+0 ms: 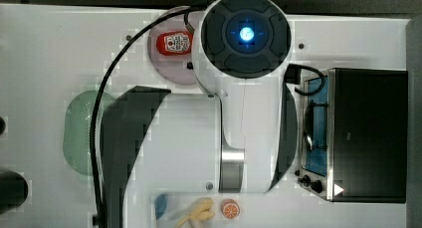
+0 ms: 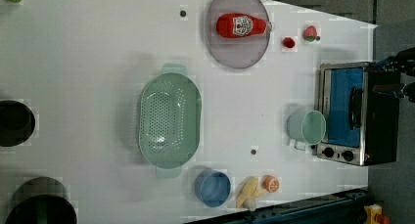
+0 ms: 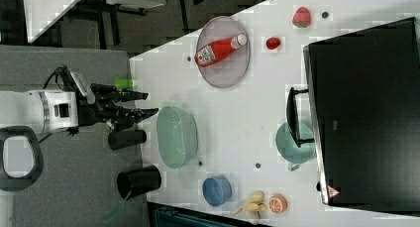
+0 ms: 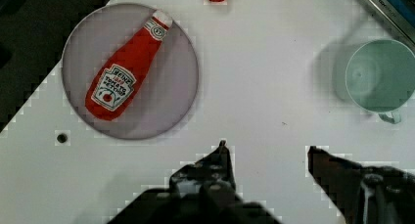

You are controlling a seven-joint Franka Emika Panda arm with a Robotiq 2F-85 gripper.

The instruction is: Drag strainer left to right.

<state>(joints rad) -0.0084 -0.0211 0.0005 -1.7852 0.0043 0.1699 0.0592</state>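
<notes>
Black claw point(image 4: 266, 148) parted wide, empty, touching nothing.

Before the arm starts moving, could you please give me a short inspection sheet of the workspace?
Surface: white table, dry, unmarked.
Job's things: strainer upright, untouched.
Clutter: ketchup bottle lying on a plate; mug beside toaster oven; blue bowl; banana; orange half.
Grippers: gripper open, above bare table, holding nothing.
Cables: black cable along the arm.
Surroundings: dark cups just inside the table's edge.
</notes>
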